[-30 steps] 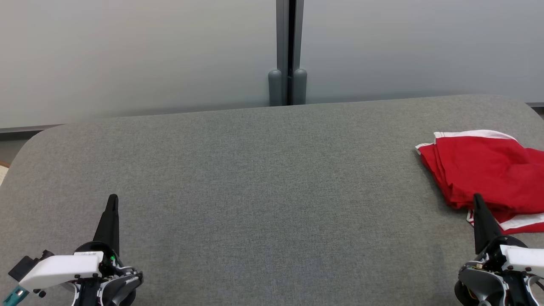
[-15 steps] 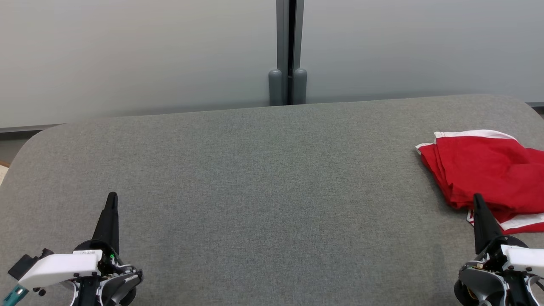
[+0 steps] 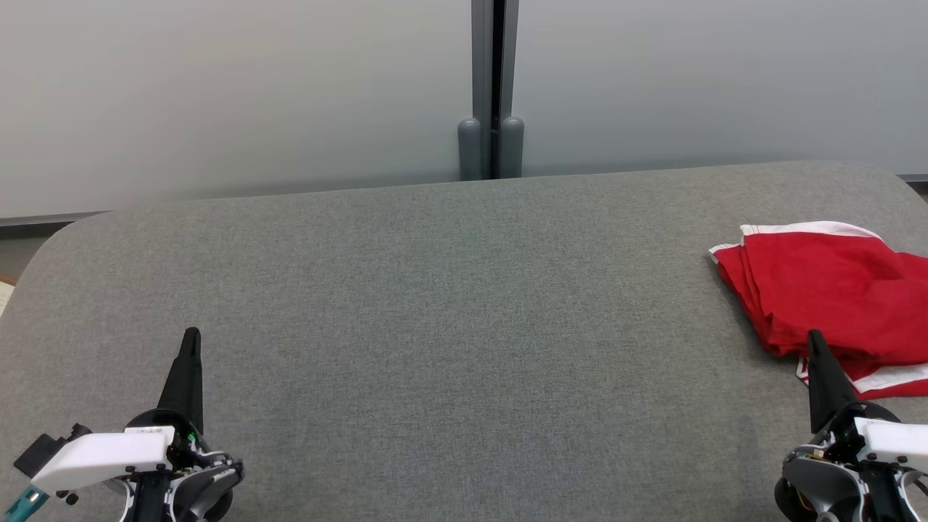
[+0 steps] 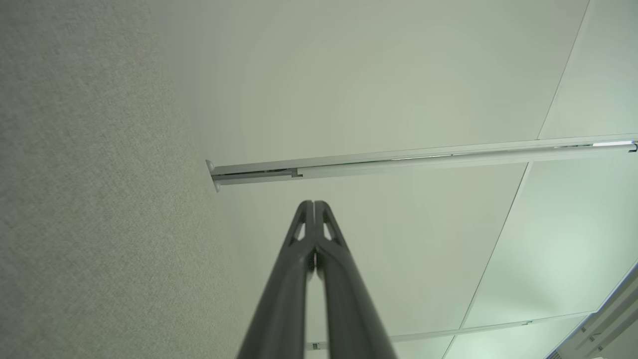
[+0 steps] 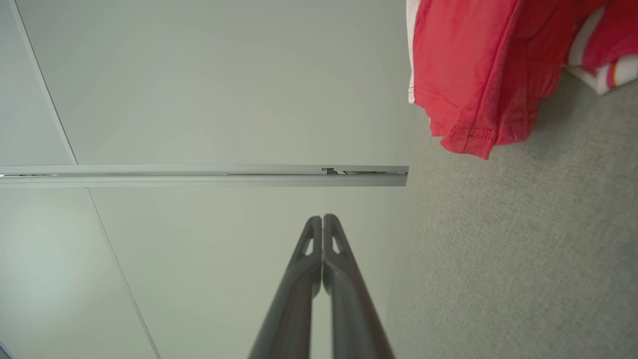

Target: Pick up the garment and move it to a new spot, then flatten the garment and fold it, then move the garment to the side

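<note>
The left gripper [image 3: 191, 339] was clenched on nothing, its two dark fingers pressed tip to tip, low over the near left of the grey fabric table [image 3: 464, 312]. The right gripper [image 3: 815, 341] was closed the same way at the near right, holding nothing, its tip in line with the near edge of the garment [image 3: 826, 290]. The garment, red with white trim, lay folded in layers at the table's right side. Pale wall panels with a grey post [image 3: 491, 87] stood behind
</note>
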### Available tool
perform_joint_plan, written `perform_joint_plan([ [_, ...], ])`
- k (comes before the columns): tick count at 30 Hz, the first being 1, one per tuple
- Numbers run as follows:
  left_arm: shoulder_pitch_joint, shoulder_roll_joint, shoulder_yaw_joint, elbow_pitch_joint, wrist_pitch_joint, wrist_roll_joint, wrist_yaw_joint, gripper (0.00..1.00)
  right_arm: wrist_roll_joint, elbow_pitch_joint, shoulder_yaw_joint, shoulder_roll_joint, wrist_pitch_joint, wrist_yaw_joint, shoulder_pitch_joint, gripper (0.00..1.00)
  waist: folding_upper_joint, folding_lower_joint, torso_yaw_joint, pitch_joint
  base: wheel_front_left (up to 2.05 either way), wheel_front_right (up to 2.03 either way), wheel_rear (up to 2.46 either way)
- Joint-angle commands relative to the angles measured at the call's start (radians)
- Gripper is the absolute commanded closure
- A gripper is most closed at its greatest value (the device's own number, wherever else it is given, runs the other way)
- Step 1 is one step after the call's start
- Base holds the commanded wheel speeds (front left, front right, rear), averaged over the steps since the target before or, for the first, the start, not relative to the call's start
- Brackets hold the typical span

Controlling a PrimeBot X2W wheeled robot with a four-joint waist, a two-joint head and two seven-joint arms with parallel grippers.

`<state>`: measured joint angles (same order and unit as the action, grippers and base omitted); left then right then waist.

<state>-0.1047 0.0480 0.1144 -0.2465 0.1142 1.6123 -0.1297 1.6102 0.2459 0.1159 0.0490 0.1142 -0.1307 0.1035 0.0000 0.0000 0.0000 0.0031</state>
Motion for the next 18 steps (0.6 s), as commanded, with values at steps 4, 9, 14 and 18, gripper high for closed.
perform_joint_plan([
  [4,-0.009,0.002,0.004,0.003,0.003,0.001,-0.005,1.00,0.005,-0.004,0.000,0.001,0.003,0.000,0.008,1.00,0.0000,0.0000,0.000,0.000,0.00,0.00,0.00],
  [9,-0.009,0.002,0.004,0.003,0.003,0.001,-0.005,1.00,0.005,-0.004,0.000,0.001,0.003,0.000,0.008,1.00,0.0000,0.0000,0.000,0.000,0.00,0.00,0.00],
  [14,-0.009,0.002,0.004,0.003,0.003,0.001,-0.005,1.00,0.005,-0.004,0.000,0.001,0.003,0.000,0.008,1.00,0.0000,0.0000,0.000,0.000,0.00,0.00,0.00],
  [18,-0.009,0.002,0.004,0.003,0.003,0.001,-0.005,1.00,0.005,-0.004,0.000,0.001,0.003,0.000,0.008,1.00,0.0000,0.0000,0.000,0.000,0.00,0.00,0.00],
])
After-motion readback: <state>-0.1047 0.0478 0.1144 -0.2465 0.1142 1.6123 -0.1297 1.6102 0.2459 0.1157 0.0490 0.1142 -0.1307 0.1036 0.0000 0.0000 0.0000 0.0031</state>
